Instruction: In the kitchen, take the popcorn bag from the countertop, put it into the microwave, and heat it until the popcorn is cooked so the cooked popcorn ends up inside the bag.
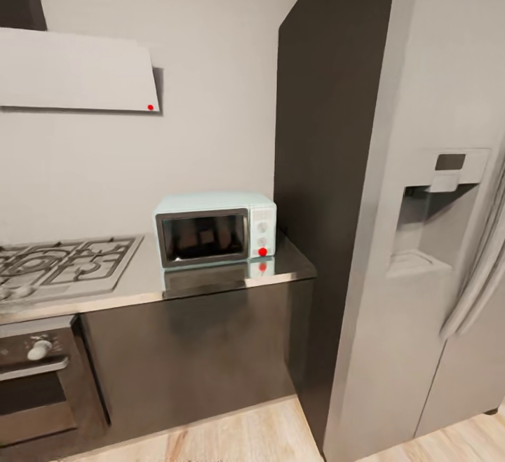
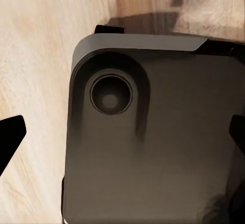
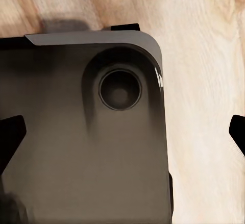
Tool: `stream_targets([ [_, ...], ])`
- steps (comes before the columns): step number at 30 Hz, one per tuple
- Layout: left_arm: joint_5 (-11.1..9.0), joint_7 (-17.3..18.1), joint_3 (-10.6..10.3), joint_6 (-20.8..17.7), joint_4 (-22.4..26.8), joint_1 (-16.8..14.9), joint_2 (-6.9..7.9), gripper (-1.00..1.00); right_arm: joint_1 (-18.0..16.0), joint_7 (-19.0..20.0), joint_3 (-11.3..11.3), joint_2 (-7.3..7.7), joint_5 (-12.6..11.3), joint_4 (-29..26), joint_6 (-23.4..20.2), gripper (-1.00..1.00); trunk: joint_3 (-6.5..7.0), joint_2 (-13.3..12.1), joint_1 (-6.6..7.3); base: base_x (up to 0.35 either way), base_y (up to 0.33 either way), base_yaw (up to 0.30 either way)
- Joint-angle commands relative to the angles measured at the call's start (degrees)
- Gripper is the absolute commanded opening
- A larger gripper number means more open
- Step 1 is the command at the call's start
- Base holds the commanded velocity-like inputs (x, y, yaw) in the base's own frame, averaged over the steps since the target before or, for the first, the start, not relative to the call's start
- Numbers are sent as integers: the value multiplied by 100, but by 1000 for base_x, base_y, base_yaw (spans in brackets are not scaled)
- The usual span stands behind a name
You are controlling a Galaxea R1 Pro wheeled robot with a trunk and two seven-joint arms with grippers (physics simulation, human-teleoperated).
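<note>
Left gripper (image 2: 122,134): the two dark fingertips (image 2: 11,134) sit at opposite edges of the left wrist view, spread wide, nothing between them and touching nothing; beneath them a dark rounded panel of the robot's base (image 2: 153,147) over the wooden floor (image 2: 35,55).
Right gripper (image 3: 122,134): fingertips (image 3: 10,134) likewise wide apart and empty, above the base panel (image 3: 76,147) and the floor (image 3: 204,81).
Microwave (image 1: 214,229): the landmark; mint-blue, door shut, a red light lit low on its knob panel; it stands on the countertop (image 1: 147,283), towards the back.
Popcorn bag: something pale shows dimly behind the microwave's dark glass; I cannot tell whether it is the bag.
Countertop edges: the shiny front edge runs just before the microwave; the worktop's right end stops just beside it.
Right of the microwave: a tall dark panel (image 1: 322,167) close by, then a grey fridge (image 1: 421,238).
Left of the microwave: bare steel, then the gas hob (image 1: 59,262), with the oven (image 1: 35,378) below it.
Above: a range hood (image 1: 77,73), well up and to the left.
</note>
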State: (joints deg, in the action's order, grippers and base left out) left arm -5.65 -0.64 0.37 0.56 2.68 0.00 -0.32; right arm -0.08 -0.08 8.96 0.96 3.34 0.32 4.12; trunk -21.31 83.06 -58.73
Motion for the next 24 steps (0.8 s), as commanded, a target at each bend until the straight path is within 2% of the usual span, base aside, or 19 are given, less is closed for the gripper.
stream_targets([
  [1,-59,-7,-1,6,4,0,-3,100,-1,-1,44,1,35,4,24,100,-4,2,0,0,0,270],
  [24,-59,-7,-1,6,4,0,0,100,-1,-1,44,2,35,4,19,100,-4,2,0,0,0,270],
])
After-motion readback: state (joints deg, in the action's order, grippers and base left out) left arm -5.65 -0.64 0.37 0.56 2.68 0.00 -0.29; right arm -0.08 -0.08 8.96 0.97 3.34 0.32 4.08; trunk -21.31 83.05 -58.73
